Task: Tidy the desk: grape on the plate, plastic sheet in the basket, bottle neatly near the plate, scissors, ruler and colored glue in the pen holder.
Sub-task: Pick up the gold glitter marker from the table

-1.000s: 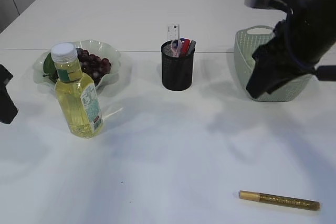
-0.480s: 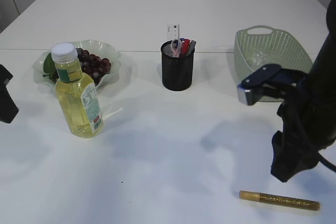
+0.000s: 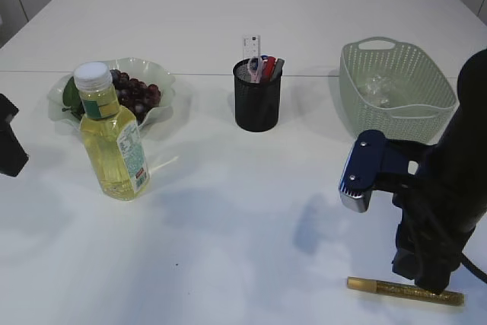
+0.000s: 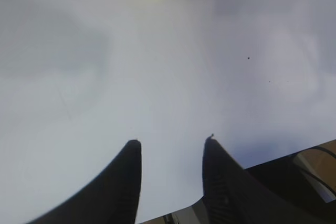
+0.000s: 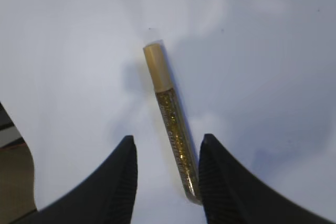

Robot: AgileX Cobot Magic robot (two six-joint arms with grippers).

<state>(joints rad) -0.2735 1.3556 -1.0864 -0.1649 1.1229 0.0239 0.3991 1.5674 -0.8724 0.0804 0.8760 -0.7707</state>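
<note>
Above the colored glue point(image 5: 173, 124) the right gripper point(image 5: 165, 177) hung with jaws apart, astride the tube for grasping; the left gripper point(image 4: 170, 174) waited open.

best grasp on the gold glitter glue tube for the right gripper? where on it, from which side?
Grip the glue tube mid-barrel on the glittery section, coming straight down from above. It lies flat on the table with nothing beside it, so only a top-down pinch across its narrow width fits. The right gripper is open and already straddles the barrel's lower part; the cap end looks a poorer hold.
</note>
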